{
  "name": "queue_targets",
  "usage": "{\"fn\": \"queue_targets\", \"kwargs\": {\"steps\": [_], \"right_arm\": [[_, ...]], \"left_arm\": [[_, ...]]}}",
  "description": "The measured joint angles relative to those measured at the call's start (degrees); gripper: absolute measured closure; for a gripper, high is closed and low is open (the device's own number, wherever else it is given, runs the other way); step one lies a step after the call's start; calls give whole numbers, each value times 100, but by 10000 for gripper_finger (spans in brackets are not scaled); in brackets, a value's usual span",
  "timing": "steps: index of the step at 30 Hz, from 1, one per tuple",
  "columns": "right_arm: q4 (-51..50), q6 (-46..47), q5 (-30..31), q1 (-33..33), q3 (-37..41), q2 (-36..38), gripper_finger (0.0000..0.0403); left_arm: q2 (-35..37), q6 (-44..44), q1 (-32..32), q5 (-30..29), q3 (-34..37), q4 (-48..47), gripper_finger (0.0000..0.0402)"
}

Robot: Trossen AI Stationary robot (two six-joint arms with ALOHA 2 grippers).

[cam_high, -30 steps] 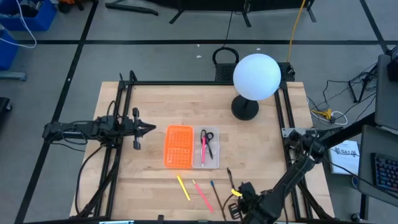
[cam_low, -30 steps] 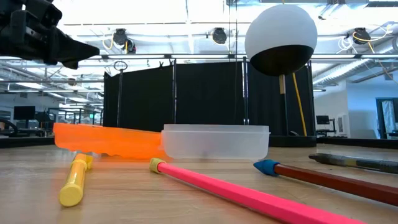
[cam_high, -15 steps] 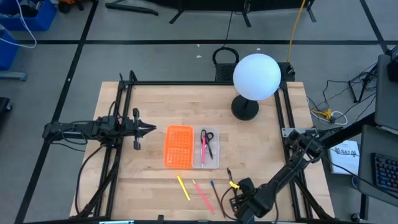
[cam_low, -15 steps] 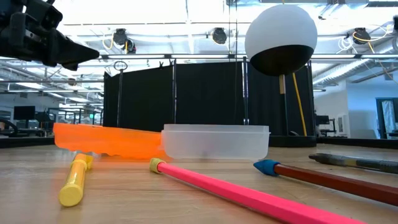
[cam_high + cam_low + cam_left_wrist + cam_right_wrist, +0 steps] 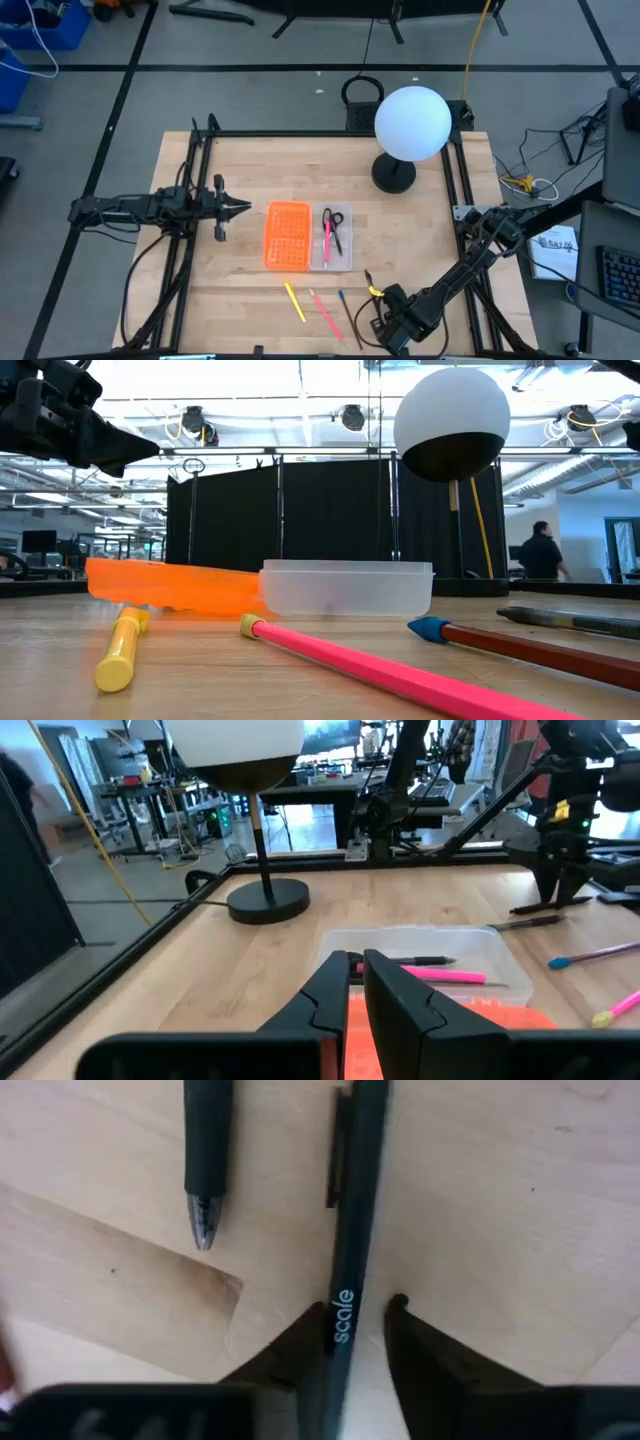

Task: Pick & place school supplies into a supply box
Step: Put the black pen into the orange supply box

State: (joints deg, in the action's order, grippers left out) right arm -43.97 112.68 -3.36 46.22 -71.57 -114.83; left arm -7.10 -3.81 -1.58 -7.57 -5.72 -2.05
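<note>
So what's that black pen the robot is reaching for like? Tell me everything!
The black pen is thin, dark and looks like plastic, with a clip on one side and the word "scale" printed in pale letters. It lies flat on the wooden table near the front edge. The right gripper has one finger on each side of it, open, not yet squeezing. Another dark pen lies beside it, apart from it.

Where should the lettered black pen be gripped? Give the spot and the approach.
Grip the lettered pen mid-barrel at the white lettering, straight down from above: it lies flat on the table, and a second pen crowds its clip end. The right gripper straddles that spot, open.
</note>
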Motion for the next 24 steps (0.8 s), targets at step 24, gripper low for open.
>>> {"fn": "queue_targets", "kwargs": {"steps": [24], "right_arm": [[-286, -519, 2172, 53, 92, 1668, 384]], "left_arm": [[-2, 288, -4, 4, -2, -214, 357]]}}
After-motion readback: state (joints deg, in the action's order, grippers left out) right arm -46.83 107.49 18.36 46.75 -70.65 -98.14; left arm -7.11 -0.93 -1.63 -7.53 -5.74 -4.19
